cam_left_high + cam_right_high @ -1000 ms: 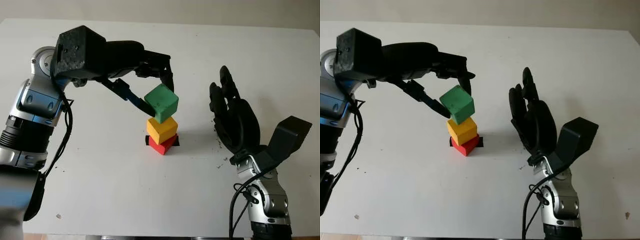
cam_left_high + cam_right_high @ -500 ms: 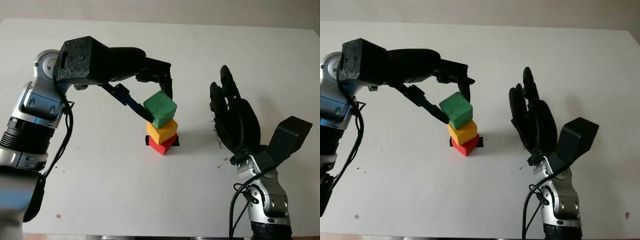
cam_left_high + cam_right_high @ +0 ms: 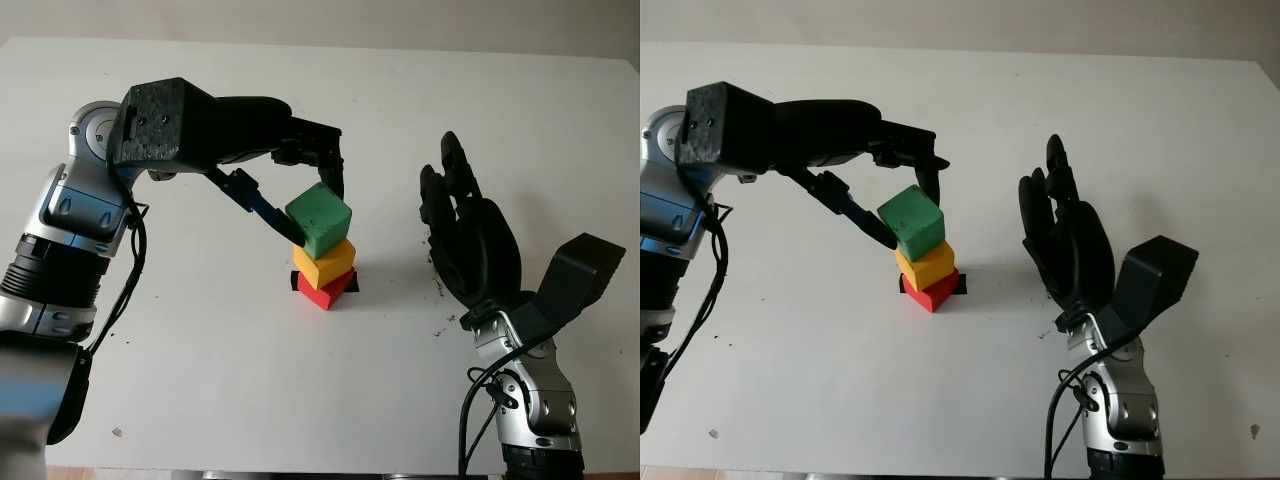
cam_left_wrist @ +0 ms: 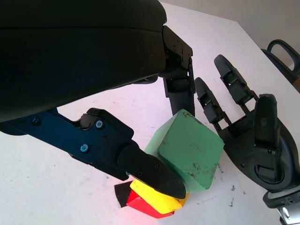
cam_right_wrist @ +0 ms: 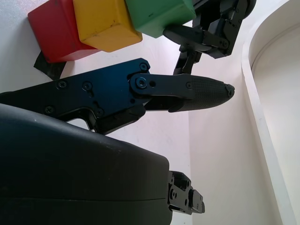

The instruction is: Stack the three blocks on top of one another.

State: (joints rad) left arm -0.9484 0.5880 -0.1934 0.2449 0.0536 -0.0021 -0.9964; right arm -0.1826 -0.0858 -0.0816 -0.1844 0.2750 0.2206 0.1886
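left hand [image 3: 305, 200] pinches the green block [image 3: 320, 219] between a thumb on its near-left face and fingers [image 3: 333, 170] reaching down over its far side. that block sits tilted on the yellow block [image 3: 324, 261], one lower edge down and the rest cocked up; whether it bears fully on the yellow one cannot be told. the yellow block rests on the red block [image 3: 326, 290], which stands on a small black mark [image 3: 297, 282] near the middle of the white table [image 3: 200, 370], well away from every edge.

right hand [image 3: 468, 240] is open and holds nothing, raised palm-toward-the-stack just to the right of the tower, apart from it.

judging by the look, the blocks are rigid, light cubes with smooth painted faces and slightly scuffed corners, so they should neither squash nor flex, but the faces could slide against each other with little friction. the sensible hold is on two opposite side faces, low enough to leave the bottom face free to seat. because the lower two are already skewed to one another, the tower probably tips easily; the green block likely wants levelling and squaring over the yellow one before the fingers let go, and the release should be straight and gentle so nothing gets dragged sideways.
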